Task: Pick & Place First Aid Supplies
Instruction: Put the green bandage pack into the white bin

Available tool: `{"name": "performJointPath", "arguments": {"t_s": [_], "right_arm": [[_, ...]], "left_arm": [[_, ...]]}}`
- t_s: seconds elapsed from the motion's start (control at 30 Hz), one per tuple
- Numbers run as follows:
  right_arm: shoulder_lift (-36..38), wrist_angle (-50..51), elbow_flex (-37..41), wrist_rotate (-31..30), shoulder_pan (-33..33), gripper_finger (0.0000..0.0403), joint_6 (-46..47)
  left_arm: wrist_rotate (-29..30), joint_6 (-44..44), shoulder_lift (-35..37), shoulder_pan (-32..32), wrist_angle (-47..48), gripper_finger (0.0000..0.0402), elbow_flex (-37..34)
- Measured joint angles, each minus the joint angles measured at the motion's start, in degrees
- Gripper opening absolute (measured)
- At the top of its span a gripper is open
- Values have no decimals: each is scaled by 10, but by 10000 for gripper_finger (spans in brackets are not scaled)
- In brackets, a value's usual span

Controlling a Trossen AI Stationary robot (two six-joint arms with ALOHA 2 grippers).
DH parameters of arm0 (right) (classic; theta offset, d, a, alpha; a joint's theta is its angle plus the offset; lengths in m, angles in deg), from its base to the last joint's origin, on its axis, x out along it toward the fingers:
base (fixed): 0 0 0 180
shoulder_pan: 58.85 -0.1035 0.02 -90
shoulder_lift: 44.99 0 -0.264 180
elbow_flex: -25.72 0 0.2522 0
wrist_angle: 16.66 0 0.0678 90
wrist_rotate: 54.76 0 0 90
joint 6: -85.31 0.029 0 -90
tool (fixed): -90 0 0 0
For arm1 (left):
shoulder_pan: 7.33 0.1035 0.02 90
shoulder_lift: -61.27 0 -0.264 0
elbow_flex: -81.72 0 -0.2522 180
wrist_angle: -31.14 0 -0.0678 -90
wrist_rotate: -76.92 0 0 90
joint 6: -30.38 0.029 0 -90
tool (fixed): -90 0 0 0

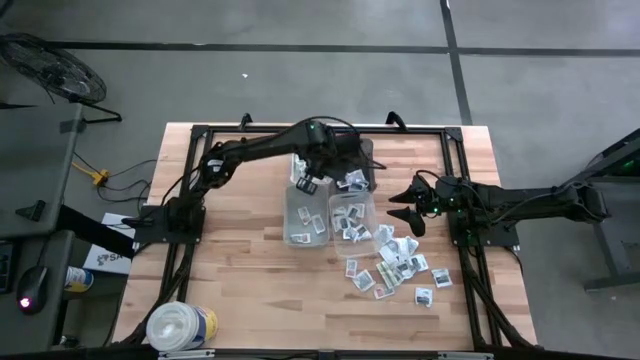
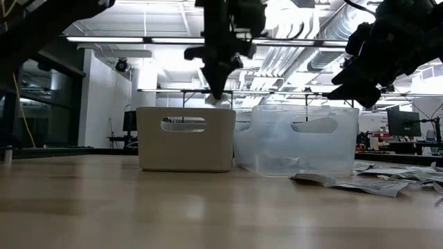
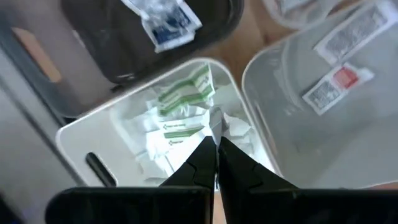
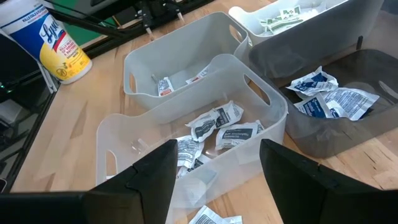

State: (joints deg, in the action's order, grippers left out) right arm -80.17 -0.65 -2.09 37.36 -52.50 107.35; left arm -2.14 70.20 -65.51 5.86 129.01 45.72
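Observation:
Four small bins stand together mid-table: a white one point(image 3: 74, 134) holding green-printed packets point(image 3: 180, 99), a dark one point(image 4: 323, 134), and two clear ones point(image 1: 306, 215) point(image 1: 352, 215) with a few packets each. More first aid supplies point(image 1: 400, 265) lie loose on the wood toward the near right. My left gripper point(image 3: 216, 149) hangs over the white bin, pointing down and shut on a small white packet point(image 3: 214, 121). At the table's right side my right gripper point(image 4: 217, 186) waits open, nothing between its fingers, facing the bins. My left gripper pinches a thin white packet between its two fingertips point(image 3: 202, 155), coming from above and pointing down. The packet's edge point(image 3: 214, 124) sticks out just past the tips, lifted clear above the packets in the white bin. Which part of the packet is held does not show.
A big white round tub with a yellow-blue label point(image 1: 180, 325) stands at the near left corner. A black frame point(image 1: 190, 140) runs around the table's edges. Bare wood point(image 1: 240, 270) lies open near and left of the bins.

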Motion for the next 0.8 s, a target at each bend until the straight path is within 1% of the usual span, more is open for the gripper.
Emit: {"name": "performJointPath", "arguments": {"t_s": [0.2, 0.4, 0.7, 0.8], "right_arm": [[0, 0, 0, 0, 0, 222, 0], [0, 0, 0, 0, 0, 222, 0], [0, 0, 0, 0, 0, 222, 0], [0, 0, 0, 0, 0, 222, 0]], "left_arm": [[-43, 53, 0, 39, -45, 5, -54], [-62, 89, 0, 63, -76, 5, -89], [-62, 103, 0, 71, -79, 6, -93], [-72, 120, 0, 70, -80, 17, -93]]}}
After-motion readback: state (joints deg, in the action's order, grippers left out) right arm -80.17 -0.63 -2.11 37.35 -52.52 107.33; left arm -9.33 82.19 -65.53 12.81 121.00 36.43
